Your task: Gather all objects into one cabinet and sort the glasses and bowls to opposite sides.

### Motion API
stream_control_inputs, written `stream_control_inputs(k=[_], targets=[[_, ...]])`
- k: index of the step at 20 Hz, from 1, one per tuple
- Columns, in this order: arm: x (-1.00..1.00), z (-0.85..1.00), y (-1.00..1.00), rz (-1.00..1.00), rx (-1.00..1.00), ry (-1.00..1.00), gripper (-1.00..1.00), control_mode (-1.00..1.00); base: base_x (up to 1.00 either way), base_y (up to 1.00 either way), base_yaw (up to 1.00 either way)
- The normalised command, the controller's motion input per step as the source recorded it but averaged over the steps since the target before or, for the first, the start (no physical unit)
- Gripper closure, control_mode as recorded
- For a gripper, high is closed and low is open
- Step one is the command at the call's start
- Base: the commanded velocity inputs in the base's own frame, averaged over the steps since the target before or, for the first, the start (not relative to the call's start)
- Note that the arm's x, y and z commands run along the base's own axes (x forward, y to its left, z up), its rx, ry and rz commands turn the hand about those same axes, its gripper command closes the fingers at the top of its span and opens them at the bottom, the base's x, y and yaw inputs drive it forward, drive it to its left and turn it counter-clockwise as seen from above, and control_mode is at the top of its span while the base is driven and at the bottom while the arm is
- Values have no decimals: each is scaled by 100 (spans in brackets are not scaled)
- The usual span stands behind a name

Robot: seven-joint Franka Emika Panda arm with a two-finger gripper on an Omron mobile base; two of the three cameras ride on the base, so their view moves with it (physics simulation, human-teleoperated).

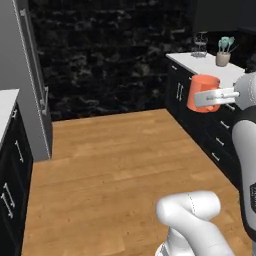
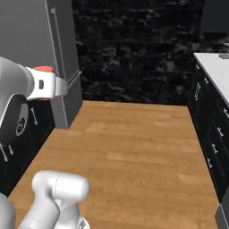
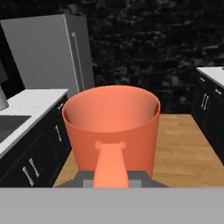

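Aloft, level arm, orange mug (image 3: 111, 127) gripped.

Dim, even light; soft render.

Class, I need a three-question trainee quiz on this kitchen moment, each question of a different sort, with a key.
1. True or false: the gripper holds a blue mug.
2. In the hand view, which part of the orange mug points at the camera? A rim, B handle, C base.
3. Fill in: the floor is made of ____ planks.

Key: 1 false, the jaws are shut on the orange mug. 2 B. 3 wooden.
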Motion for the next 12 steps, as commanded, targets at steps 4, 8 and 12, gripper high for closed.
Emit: stream_control_inputs(k=[4, 8, 12], targets=[[0, 0, 0, 0, 0, 0, 100, 100, 94, 9, -43], [0, 0, 0, 0, 0, 0, 100, 100, 83, 9, -57], [0, 0, 0, 0, 0, 0, 100, 100, 70, 34, -64]])
